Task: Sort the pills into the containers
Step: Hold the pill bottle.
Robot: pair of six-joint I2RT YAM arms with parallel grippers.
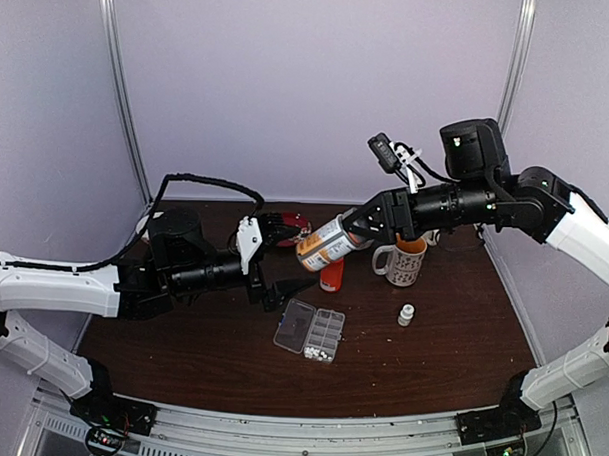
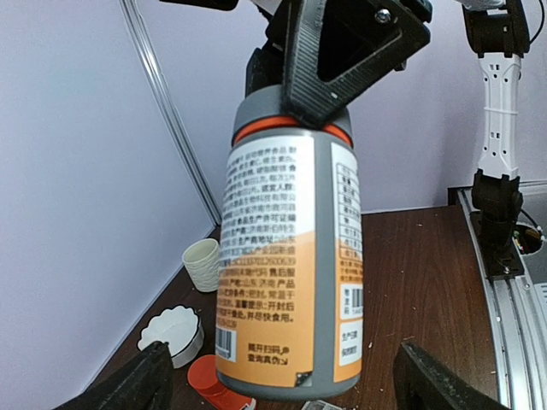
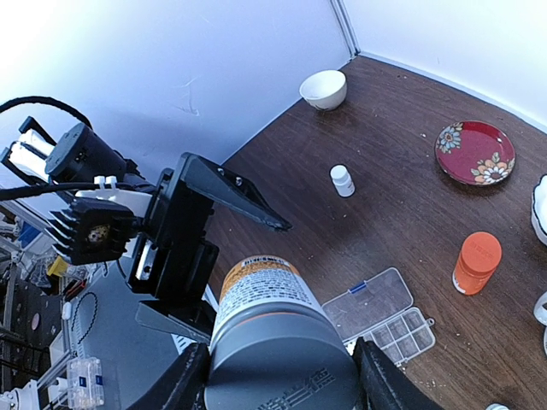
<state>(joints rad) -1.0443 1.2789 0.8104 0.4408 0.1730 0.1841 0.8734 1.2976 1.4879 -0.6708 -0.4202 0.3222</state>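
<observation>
Top external: right gripper (image 1: 370,226) clamps the cap end of a tilted orange labelled bottle (image 1: 329,245) over the middle of the table (image 1: 461,344), left gripper (image 1: 294,258) spread wide about its base; pill organizer (image 1: 311,330) open below, pills (image 1: 316,354) at its near edge; step likely uncapping, next needing left jaws closed on the body.

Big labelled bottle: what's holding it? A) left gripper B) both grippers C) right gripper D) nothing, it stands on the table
C: the right gripper clamps the bottle by its grey cap end in mid-air. The left gripper is open, with a finger on either side of the bottle's base, not touching it.
</observation>
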